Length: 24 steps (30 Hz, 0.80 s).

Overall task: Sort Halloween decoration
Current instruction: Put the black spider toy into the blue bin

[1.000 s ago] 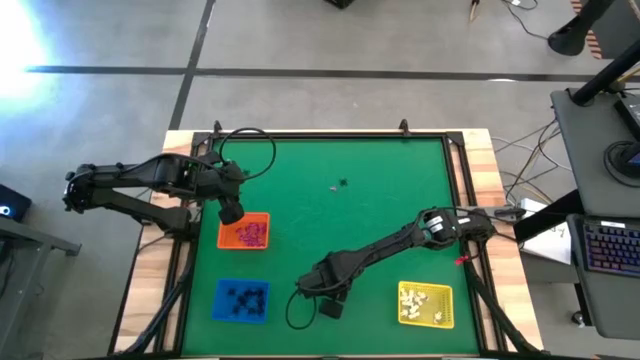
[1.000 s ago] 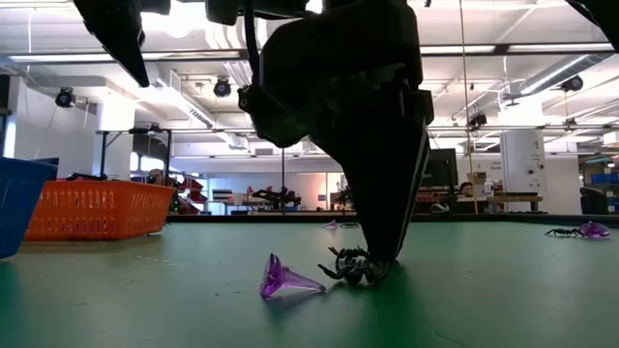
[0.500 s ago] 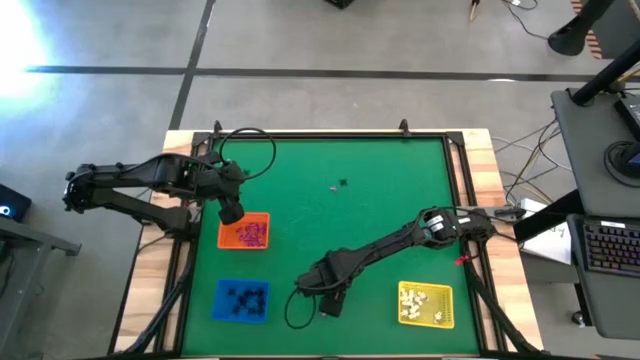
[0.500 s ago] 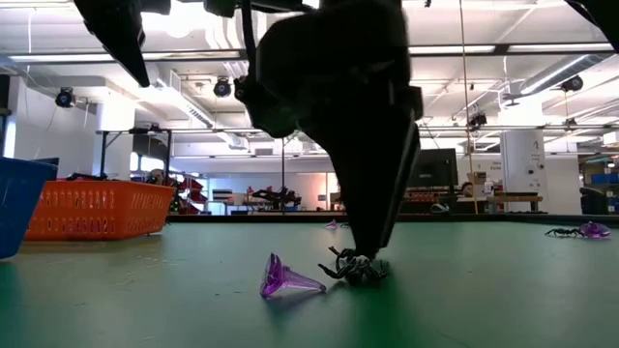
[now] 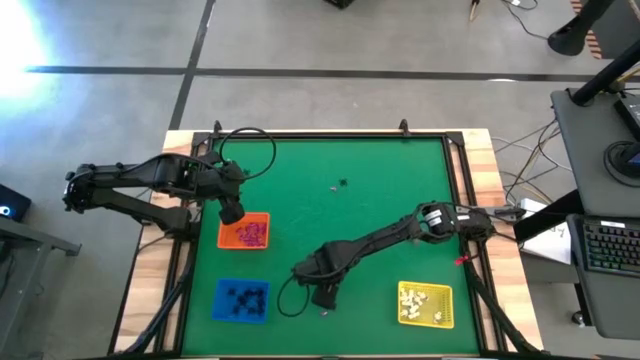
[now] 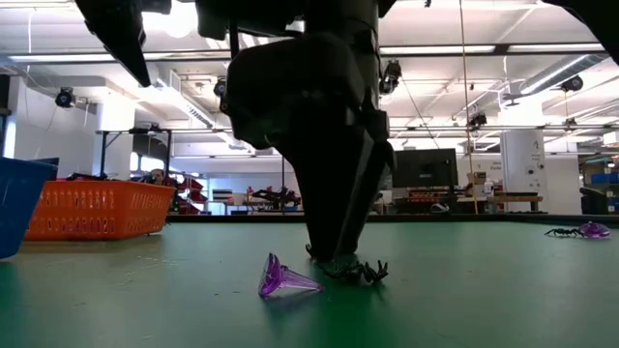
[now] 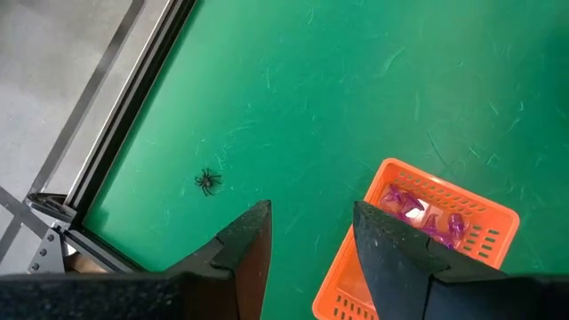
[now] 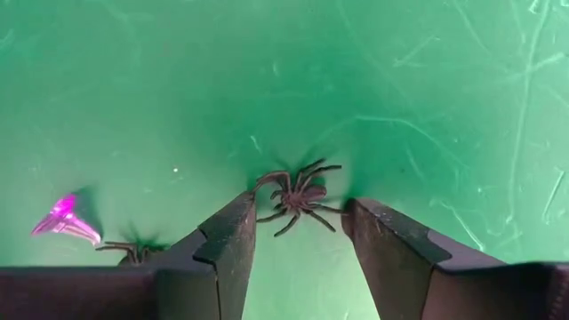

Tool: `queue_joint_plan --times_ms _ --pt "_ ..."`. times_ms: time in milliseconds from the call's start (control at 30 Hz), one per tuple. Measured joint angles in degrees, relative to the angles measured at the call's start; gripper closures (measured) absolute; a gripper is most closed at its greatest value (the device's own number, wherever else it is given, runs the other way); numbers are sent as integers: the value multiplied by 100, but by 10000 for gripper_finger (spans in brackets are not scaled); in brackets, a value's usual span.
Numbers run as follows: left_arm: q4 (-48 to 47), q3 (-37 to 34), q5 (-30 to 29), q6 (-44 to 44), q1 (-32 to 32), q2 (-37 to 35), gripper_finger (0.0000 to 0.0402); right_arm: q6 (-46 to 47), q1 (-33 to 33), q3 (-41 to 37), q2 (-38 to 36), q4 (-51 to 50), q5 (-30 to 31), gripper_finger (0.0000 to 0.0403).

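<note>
Right wrist view: a small black plastic spider [image 8: 298,197] is seen lying on the green table mat [image 8: 427,107], framed between the parted fingers of the right gripper [image 8: 298,236], ungrasped

The spider is judged featherlight, springy-legged and easily flicked aside, so its body is best pinched, not the thin legs. Just beside it a pinkish-purple cone-shaped trinket [image 8: 64,219] and a second black spider [image 8: 124,249] are seen. Purple pieces are held in the orange slotted tray [image 5: 244,233], black ones in the blue tray [image 5: 242,300], white ones in the yellow tray [image 5: 426,304]. The left gripper [image 7: 307,236] is held open above the orange tray's edge, empty
</note>
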Motion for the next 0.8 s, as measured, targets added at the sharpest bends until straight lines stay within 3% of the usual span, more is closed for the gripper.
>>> queue_joint_plan --times_ms 233,600,800 --pt "9 0 0 -2 -1 0 259 17 -128 -293 41 242 -203 244" --pt "16 0 0 0 -1 0 259 -48 -201 -109 79 172 -219 363" --pt "18 0 0 0 1 0 259 -48 -201 18 93 170 -171 393"
